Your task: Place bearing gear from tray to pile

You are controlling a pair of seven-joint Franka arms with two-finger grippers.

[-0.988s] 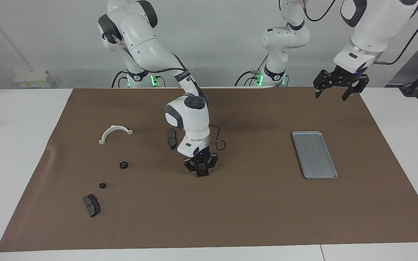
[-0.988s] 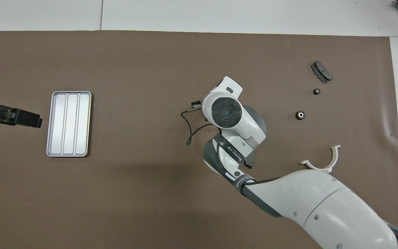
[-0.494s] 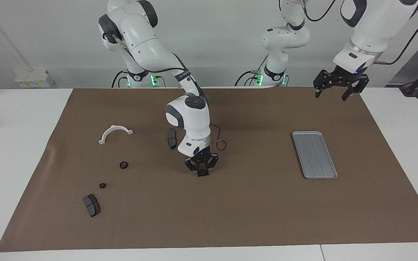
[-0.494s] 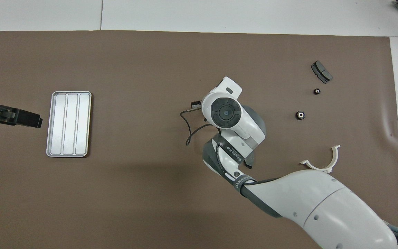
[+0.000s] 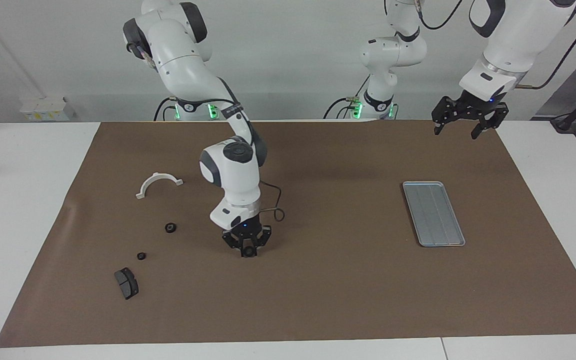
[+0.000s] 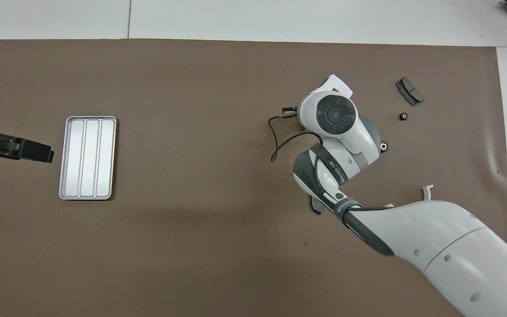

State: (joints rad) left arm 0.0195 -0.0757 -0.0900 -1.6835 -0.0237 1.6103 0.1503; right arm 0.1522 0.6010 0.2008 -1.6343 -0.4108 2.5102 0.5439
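My right pincer (image 5: pixel 248 252) hung wrist-down at the frame's lower middle, gripping a small black gear (image 5: pixel 249 251), while my left pincer (image 5: pixel 464 126) waited open, upper right.

Small black gear (image 5: pixel 249 251) in right pincer (image 5: pixel 248 252)

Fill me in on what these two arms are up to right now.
The right gripper is shut on a small black bearing gear and carries it above the brown mat, between the empty metal tray and the pile of parts: two black gears, a brake pad and a white half-ring bracket. The left gripper waits open, raised at its own end of the table.
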